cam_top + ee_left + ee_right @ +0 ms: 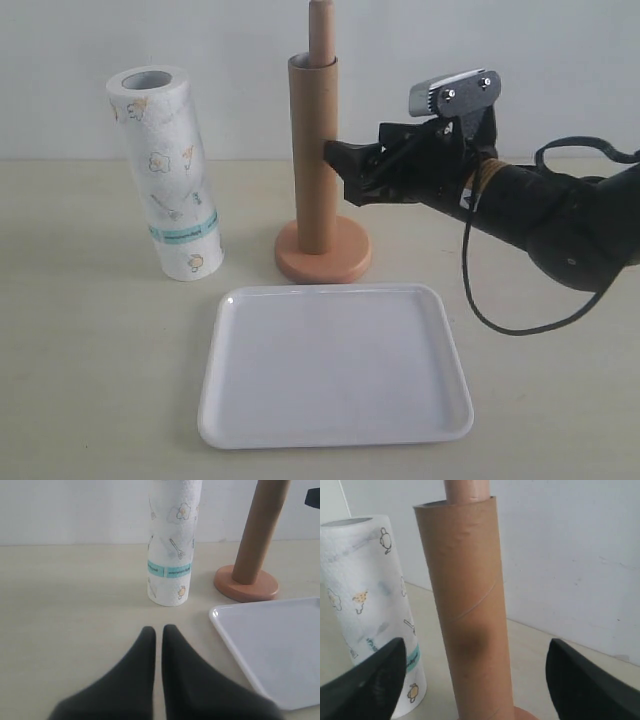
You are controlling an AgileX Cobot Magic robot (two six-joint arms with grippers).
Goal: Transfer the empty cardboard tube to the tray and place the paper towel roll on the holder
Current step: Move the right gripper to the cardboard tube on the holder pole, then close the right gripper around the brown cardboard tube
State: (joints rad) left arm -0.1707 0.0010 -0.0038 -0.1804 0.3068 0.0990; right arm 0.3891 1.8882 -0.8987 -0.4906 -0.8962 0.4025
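1. Spread wide, my right pincer (pixel 340 172) faces the empty cardboard tube (pixel 312 150) at about mid-height, one finger to each side. Neither pad touches it, as far as I can tell.
2. That tube stands upright, sleeved over the rod of the holder (pixel 323 262), and the rod's tip pokes out above it. The holder sits near the far edge of the bench (pixel 90 380), about the middle.
3. The paper towel roll (pixel 170 175) stands on end toward the far-left of the bench, apart from the holder.
4. The tray (pixel 335 292) lies bare near the front edge, just in front of the holder's base.
5. My left pincer (pixel 159 630) is pressed together, holding nothing, well above the bench in front of the roll.
6. The step in hand, as I judge it, is grasping the tube. I should ease forward until the tube sits deep and centred between the pads, then close gently, since hollow cardboard will likely crush.
7. After that I should lift straight up along the rod until the tube clears the tip. Any tilt may bind and tip the holder. Then I lay the tube in the tray.
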